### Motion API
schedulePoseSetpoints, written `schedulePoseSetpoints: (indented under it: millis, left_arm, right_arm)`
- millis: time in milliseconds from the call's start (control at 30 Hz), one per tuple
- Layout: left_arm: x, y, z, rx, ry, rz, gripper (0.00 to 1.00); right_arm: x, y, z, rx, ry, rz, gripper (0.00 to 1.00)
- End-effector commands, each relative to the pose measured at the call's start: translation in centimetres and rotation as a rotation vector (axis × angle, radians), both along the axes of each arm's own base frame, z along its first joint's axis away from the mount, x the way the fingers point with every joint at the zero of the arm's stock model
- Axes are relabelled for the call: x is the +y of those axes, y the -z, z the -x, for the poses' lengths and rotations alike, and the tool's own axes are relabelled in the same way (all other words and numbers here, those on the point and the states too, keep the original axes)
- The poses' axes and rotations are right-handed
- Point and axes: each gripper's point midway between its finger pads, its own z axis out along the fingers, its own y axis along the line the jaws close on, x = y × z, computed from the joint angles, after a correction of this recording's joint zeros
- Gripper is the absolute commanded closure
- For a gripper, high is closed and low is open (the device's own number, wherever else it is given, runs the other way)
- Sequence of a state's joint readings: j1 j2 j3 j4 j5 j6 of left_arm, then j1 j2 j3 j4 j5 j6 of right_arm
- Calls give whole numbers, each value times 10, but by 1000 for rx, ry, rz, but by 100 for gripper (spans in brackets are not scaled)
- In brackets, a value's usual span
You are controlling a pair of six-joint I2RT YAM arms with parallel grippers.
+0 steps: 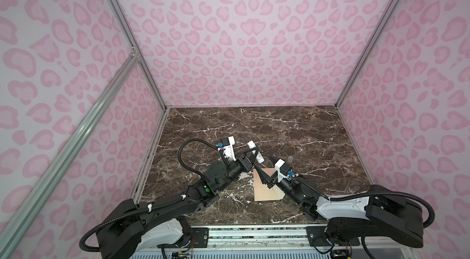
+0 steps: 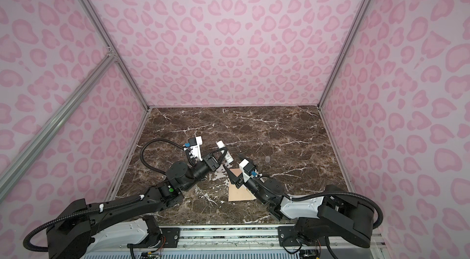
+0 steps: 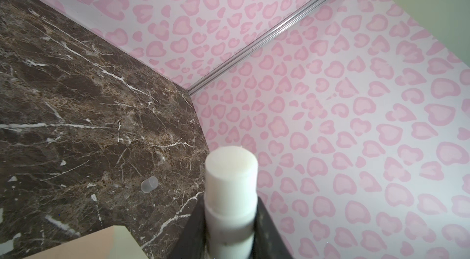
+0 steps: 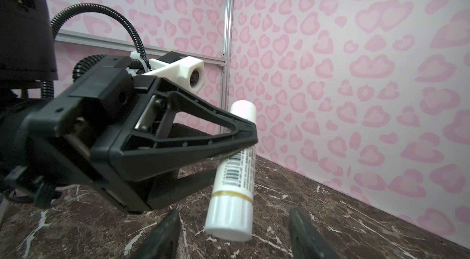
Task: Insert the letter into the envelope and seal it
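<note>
Near the envelope [image 1: 264, 191], left gripper [image 1: 254, 154] pinches a glue stick [image 4: 232, 181] for sealing; right gripper [image 4: 234, 211], jaws spread, should probably grip its base.

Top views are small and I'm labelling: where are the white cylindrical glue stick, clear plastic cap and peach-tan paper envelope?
white cylindrical glue stick [image 4: 235, 181]: right wrist view, its labelled barrel.
clear plastic cap [image 3: 150, 184]: left wrist view, its side wall.
peach-tan paper envelope [image 1: 265, 194]: a top view, its bare lower face.
</note>
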State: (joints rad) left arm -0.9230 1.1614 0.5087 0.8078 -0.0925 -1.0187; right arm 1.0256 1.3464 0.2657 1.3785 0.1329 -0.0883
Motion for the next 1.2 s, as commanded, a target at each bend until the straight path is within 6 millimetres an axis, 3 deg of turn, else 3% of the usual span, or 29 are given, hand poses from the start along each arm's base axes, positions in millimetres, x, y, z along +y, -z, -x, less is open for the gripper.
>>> schedulePoseSetpoints:
  millis: [0,467,600,833,1167]
  left_arm:
    - [-4,-24,4,-41,31,92,94]
    - [-8,-22,8,-34,59,95,94]
    - [-4,-22,8,-34,43,89,94]
    - [2,-29,7,-52,13,61,94]
    - [-10,-28,6,-42,55,87,94]
  right_arm:
    - [-6,-32,-1,-62,18,-140,34]
    - [-1,-41,-14,-82,70,-146,39]
    - [-3,-40,-12,-82,66,-139,41]
    - [1,-21,-2,-29,-4,-74,37]
    - [4,-33,3,-34,-39,-89,39]
